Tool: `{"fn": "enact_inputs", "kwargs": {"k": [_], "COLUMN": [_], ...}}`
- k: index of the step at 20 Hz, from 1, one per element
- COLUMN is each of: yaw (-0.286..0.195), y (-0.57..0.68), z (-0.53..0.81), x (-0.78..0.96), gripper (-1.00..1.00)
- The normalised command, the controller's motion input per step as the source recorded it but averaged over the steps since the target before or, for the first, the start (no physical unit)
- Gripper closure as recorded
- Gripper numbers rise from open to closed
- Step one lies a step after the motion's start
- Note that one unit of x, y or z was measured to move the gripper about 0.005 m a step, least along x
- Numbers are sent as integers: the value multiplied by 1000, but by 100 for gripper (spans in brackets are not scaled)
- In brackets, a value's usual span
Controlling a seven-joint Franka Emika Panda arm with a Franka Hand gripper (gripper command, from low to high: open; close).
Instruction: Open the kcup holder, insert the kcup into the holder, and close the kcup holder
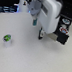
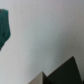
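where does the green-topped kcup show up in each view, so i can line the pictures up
Exterior view: the kcup sits alone on the white table, toward the exterior view's left, well apart from the arm.
Wrist view: the kcup is not in it; only pale table and dark shapes at the edges show.
Shared landmark: the white table; a dark corner in the wrist view may be the kcup holder, but that is unclear.

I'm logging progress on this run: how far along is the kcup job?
Nothing looks done. The tiny green-topped kcup lies alone on the white table, untouched. In hand: the gripper hangs near the black boxy kcup holder, carrying nothing; its jaw state is unclear. Whether a drawer is open I cannot tell. Opening, inserting and closing remain.
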Motion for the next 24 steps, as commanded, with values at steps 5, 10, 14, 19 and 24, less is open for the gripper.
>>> {"fn": "enact_inputs", "kwargs": {"k": [5,10,14,19,24], "yaw": [-235,-224,-222,-224,-223], "y": [-523,-543,-553,-544,-540], "z": [-10,-24,-84,-182,-335], "x": [-322,-330,-407,-463,-545], "gripper": [-100,-100,-100,-100,-100]}}
